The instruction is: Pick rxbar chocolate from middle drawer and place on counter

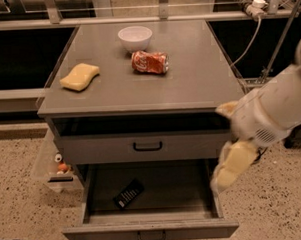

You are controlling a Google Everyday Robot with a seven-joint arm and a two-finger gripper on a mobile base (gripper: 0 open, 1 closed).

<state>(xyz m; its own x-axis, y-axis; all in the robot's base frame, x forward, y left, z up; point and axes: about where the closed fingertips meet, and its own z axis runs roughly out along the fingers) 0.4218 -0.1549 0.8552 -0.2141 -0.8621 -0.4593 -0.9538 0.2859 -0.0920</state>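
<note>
The rxbar chocolate (pixel 128 193) is a flat black bar with white lettering, lying at an angle on the floor of the open middle drawer (pixel 150 231), left of its middle. The drawer is pulled out at the bottom of the grey cabinet. The counter (pixel 189 80) is the cabinet's flat grey top. My white arm (pixel 275 106) reaches in from the right. My gripper (pixel 224 176) hangs at its blurred, cream-coloured end, over the drawer's right front corner and well to the right of the bar. It holds nothing that I can see.
On the counter stand a white bowl (pixel 135 38), a crushed red soda can (pixel 149 62) and a yellow sponge (pixel 80 76). The drawer above (pixel 146 146) is shut. A clear bin with small items (pixel 57 166) hangs on the cabinet's left side. Cables (pixel 247 32) run at the back right.
</note>
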